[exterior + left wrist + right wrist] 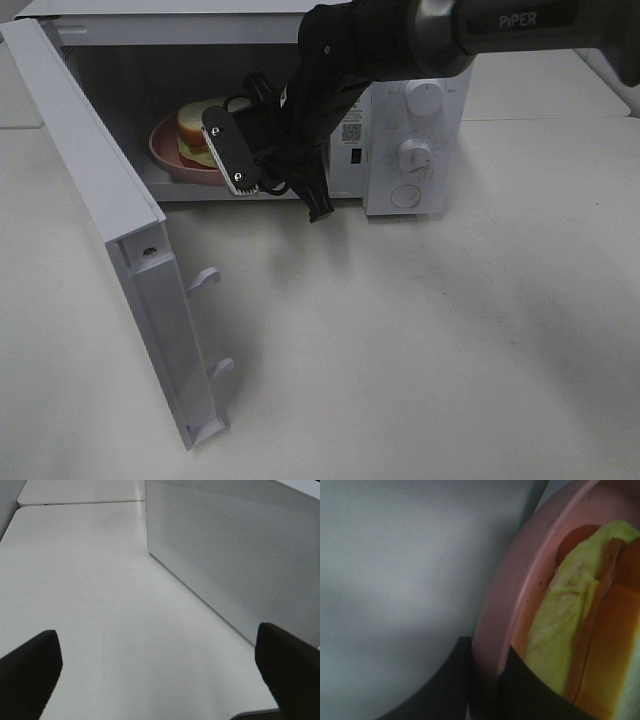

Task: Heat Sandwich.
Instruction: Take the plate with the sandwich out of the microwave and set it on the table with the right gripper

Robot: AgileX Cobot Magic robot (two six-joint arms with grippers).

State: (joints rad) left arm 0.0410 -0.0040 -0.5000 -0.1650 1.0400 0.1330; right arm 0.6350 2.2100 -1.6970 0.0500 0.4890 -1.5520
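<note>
My right fingers [487, 680] are clenched on the rim of the pink plate [505, 605], one finger outside the rim and one inside, just within the mouth of the microwave [420, 140] whose door [100, 200] stands wide. The sandwich [200, 130] lies on that plate inside the microwave. My left fingers [160, 670] are spread wide, grasping nothing, over the white surface [100, 605] beside the microwave's door.

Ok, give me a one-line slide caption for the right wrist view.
Right gripper shut on the rim of the pink plate carrying the sandwich, inside the microwave.
</note>
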